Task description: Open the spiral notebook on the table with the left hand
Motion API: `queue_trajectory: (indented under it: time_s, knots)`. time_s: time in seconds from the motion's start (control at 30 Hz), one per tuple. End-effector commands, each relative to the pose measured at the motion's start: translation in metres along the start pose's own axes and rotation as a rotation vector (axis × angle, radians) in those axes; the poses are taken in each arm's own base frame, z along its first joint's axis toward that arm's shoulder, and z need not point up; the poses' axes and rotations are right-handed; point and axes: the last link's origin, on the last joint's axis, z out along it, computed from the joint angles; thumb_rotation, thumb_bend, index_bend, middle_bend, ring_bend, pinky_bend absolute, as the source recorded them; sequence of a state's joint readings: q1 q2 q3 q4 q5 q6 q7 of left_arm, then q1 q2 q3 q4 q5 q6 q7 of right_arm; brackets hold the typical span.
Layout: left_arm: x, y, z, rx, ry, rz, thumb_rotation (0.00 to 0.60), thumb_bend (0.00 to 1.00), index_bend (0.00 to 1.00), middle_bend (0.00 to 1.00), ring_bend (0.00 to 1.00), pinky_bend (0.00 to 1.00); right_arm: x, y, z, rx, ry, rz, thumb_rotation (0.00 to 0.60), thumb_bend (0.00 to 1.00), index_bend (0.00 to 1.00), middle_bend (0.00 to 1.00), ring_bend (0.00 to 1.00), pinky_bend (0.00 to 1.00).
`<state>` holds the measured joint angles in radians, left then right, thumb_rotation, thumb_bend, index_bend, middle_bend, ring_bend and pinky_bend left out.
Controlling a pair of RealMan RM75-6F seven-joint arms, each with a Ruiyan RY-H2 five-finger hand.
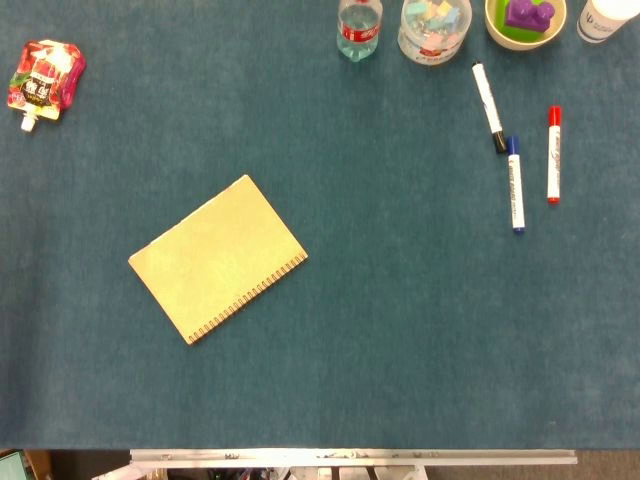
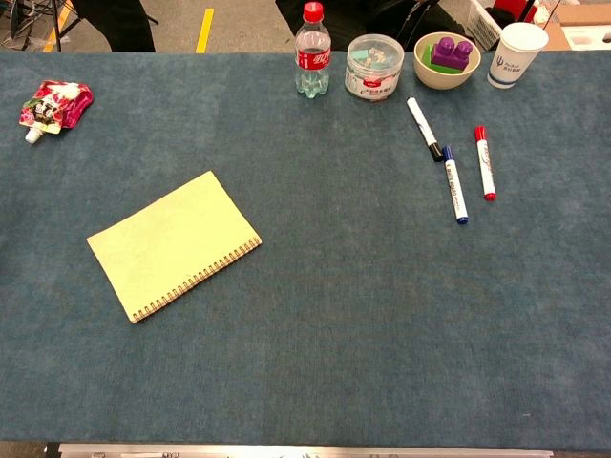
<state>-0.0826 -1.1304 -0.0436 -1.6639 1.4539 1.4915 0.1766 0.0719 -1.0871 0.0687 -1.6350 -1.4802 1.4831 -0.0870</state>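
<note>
One spiral notebook (image 1: 218, 258), closed. Three markers: black-capped (image 1: 488, 107), blue-capped (image 1: 515, 184), red-capped (image 1: 553, 154). One cola bottle (image 1: 359, 29). One clear tub (image 1: 433, 29). One bowl (image 1: 524, 24), purple block (image 1: 529, 12) inside. One paper cup (image 2: 514, 54). One drink pouch (image 1: 42, 81).

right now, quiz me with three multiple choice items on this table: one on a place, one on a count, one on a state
1. Where is the notebook's spiral binding?
A. along its near right edge
B. along its far left edge
C. there is none

2. How many markers lie on the table?
A. two
B. three
C. five

3. What state is the notebook in?
A. open flat
B. closed
C. standing upright

Answers:
1. A, the coils run along the edge nearest the camera and to the right.
2. B, a black-capped, a blue-capped and a red-capped marker.
3. B, only its plain yellow cover shows, and no hand is in view.
</note>
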Motion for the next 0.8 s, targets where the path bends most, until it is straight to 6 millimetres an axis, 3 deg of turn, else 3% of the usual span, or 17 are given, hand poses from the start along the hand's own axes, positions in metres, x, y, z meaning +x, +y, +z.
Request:
queue_trajectory:
  time_s: [0.03, 0.2, 0.47, 0.6, 0.8]
  knots:
    - [0.001, 0.000, 0.000, -0.001, 0.002, -0.001, 0.600, 0.36, 0.06, 0.12, 0.11, 0.11, -0.001, 0.000, 0.000, 0.003, -0.001, 0.001, 0.600, 0.39, 0.35, 0.29, 0.22, 0.31]
    - [0.001, 0.002, 0.001, -0.027, 0.002, -0.004, 0.597, 0.36, 0.06, 0.12, 0.11, 0.11, 0.000, -0.001, 0.002, 0.011, 0.003, 0.006, 0.600, 0.39, 0.35, 0.29, 0.22, 0.31]
    - [-0.003, 0.015, 0.013, -0.131, -0.037, -0.010, 0.516, 0.36, 0.08, 0.12, 0.11, 0.11, -0.003, 0.001, 0.007, 0.008, -0.001, 0.009, 0.600, 0.39, 0.35, 0.29, 0.22, 0.31]
    - [-0.001, 0.027, 0.024, -0.247, -0.066, -0.026, 0.385, 0.36, 0.12, 0.14, 0.11, 0.11, -0.006, -0.002, 0.013, 0.022, -0.013, 0.011, 0.600, 0.39, 0.35, 0.29, 0.22, 0.31]
    - [-0.001, 0.046, 0.042, -0.395, -0.144, -0.044, 0.309, 0.36, 0.15, 0.15, 0.11, 0.11, -0.004, -0.007, 0.021, 0.041, -0.007, 0.013, 0.600, 0.39, 0.35, 0.29, 0.22, 0.31]
